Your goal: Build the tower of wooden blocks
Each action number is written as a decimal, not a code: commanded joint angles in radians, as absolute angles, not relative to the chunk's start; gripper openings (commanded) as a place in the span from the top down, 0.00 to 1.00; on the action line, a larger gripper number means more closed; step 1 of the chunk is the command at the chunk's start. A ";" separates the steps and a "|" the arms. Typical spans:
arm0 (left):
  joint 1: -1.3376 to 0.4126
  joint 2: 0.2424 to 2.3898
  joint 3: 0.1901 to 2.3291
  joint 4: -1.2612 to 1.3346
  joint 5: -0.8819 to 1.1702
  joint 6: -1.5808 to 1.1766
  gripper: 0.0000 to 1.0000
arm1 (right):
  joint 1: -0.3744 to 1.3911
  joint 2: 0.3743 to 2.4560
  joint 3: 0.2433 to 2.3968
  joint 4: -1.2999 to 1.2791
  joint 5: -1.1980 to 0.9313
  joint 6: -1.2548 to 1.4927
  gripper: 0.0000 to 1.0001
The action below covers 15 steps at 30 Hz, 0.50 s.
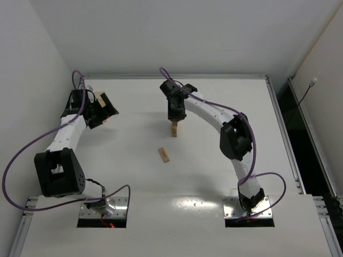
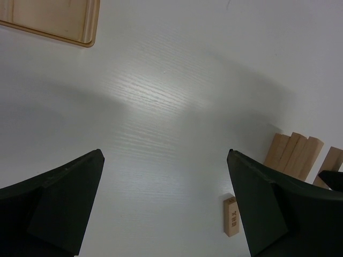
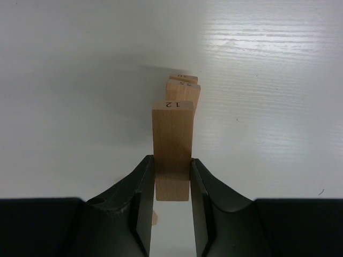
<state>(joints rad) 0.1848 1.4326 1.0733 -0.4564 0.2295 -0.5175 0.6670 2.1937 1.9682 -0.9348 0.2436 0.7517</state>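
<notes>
Wooden block (image 3: pixel 172 134), clenched in the right gripper (image 3: pixel 171 166), is lined up just above the small tower (image 1: pixel 174 129) in the middle of the tabletop (image 1: pixel 134 176), while the left gripper (image 2: pixel 165 155) gapes empty, well off to the left.

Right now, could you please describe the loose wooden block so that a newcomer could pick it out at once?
Start at the white table and find the wood block tower near its middle, where the right gripper holds a block. Just nearer the arm bases lies the loose block. Unlike those, it lies flat, alone and ungripped.
</notes>
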 commanded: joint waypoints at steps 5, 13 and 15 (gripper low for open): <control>0.193 1.433 1.066 -0.425 0.253 -0.529 0.00 | 0.660 2.214 2.014 -0.914 0.249 0.802 1.00; 0.202 1.442 1.066 -0.425 0.262 -0.529 0.00 | 0.660 2.233 2.023 -0.904 0.239 0.802 1.00; 0.212 1.442 1.066 -0.425 0.262 -0.529 0.00 | 0.660 2.233 2.032 -0.904 0.239 0.802 1.00</control>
<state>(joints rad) 0.1936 1.4361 1.0691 -0.4545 0.2466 -0.5175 0.6632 2.2269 1.9762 -0.9234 0.2382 0.7845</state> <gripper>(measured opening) 0.996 0.251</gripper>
